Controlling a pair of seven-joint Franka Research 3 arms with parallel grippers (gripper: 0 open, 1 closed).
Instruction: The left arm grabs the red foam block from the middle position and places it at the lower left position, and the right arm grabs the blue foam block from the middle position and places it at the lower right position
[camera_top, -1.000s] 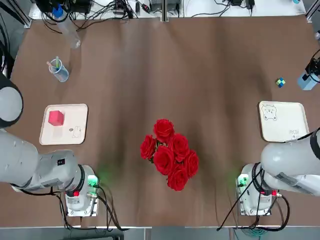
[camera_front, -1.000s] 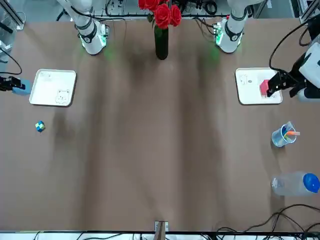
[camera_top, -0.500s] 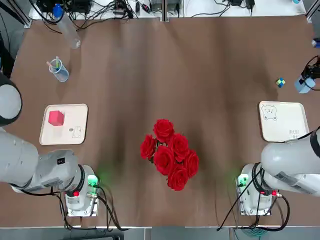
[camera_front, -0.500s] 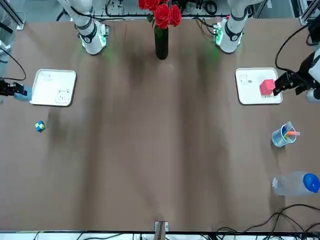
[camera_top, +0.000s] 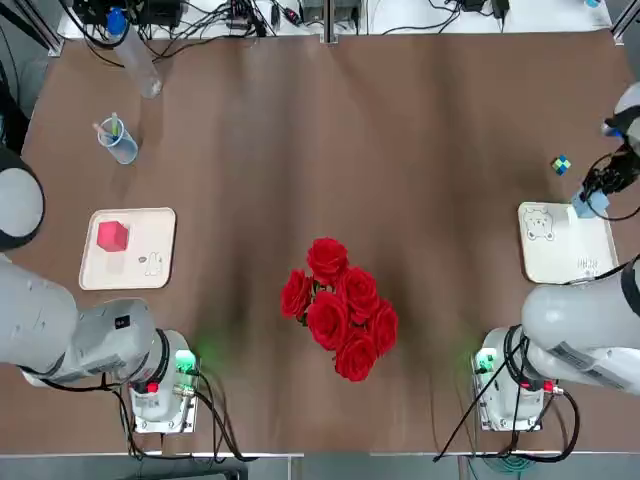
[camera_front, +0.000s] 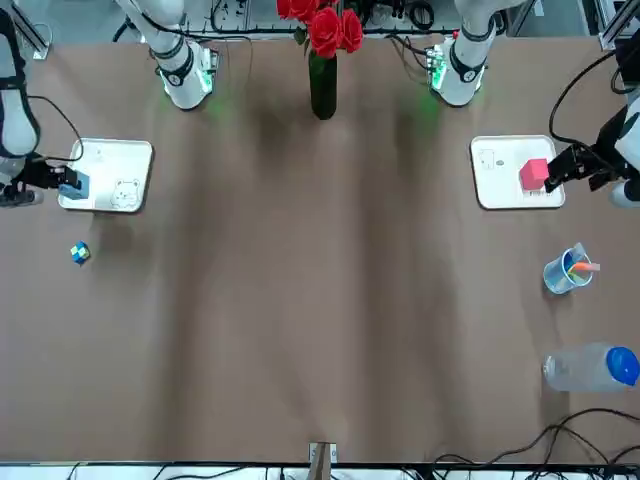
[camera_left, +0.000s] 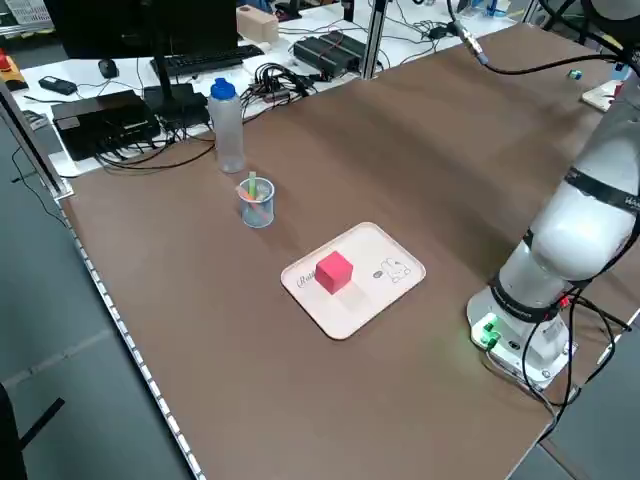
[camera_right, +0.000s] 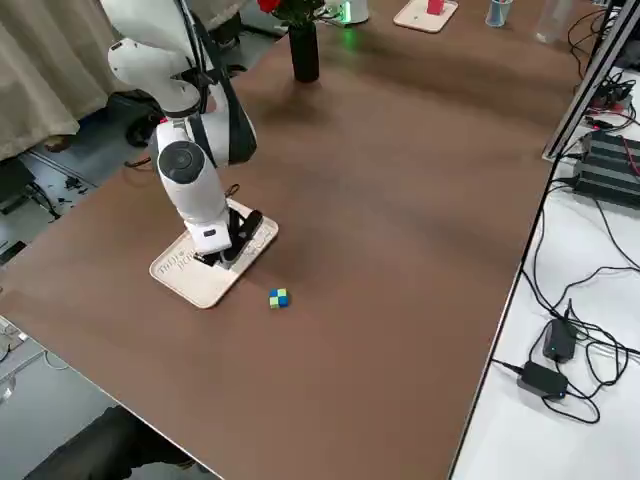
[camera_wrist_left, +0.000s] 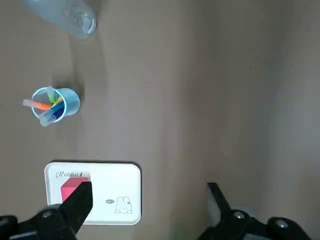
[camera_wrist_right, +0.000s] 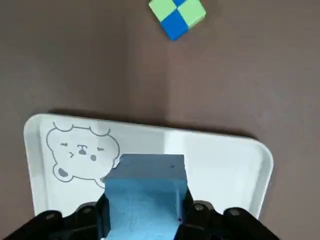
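Red foam cube (camera_top: 112, 236) sits on the white rectangular tray w/ rabbit print (camera_top: 152, 225), L of the bunch of red roses (camera_top: 340, 305) & farther out on the brown bench (camera_top: 330, 150). L gripper (camera_wrist_left: 150, 200): also L of roses, above bench, fingers wide open, nothing b/w them. R gripper (camera_wrist_right: 145, 200): R of roses & farther out, fingers closed on blue foam block (camera_wrist_right: 145, 205), over white bear-print tray (camera_wrist_right: 220, 165); contact w/ tray: can't tell.

The robot's rounded white arms (camera_right: 190, 165) have black bands, loose black cables (camera_top: 215, 410) and glowing green lights (camera_top: 185, 361).
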